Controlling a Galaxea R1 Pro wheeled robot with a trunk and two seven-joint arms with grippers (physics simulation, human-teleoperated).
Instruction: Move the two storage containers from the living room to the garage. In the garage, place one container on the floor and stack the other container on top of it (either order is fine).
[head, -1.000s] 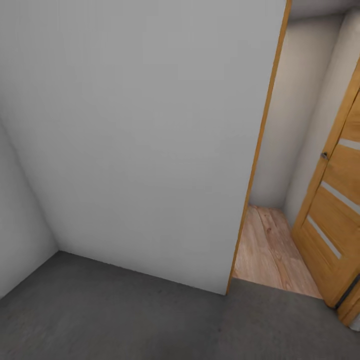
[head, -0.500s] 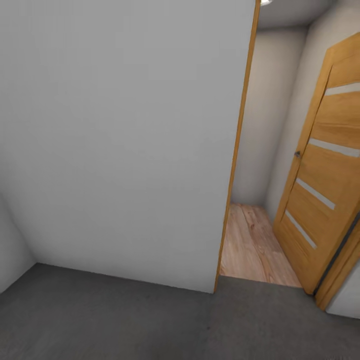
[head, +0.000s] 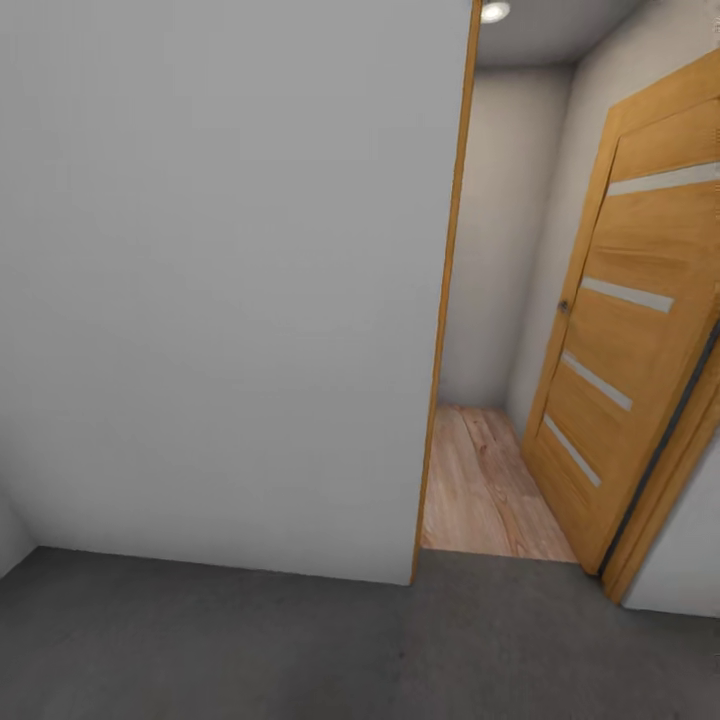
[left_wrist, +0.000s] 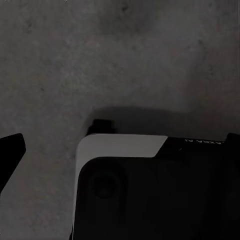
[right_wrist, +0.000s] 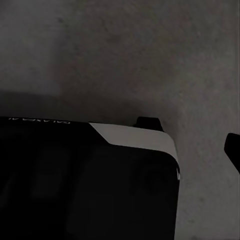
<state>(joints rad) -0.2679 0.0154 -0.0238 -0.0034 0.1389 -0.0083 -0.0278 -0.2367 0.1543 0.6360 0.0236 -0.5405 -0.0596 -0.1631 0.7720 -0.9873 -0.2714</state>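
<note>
- View has swung toward the open wooden panel door (head: 620, 330); robot on the garage's concrete floor (head: 300, 650), likely leaving to fetch containers.
- Both jaws: state cannot be told.

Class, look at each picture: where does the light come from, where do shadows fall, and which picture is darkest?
Head view: a ceiling lamp glows above the wood floor; the grey wall is evenly lit, dimmer toward its lower corner. Left wrist view: dim, a soft shadow on the concrete floor beside the robot's base. Right wrist view: darkest, a similar shadow.
</note>
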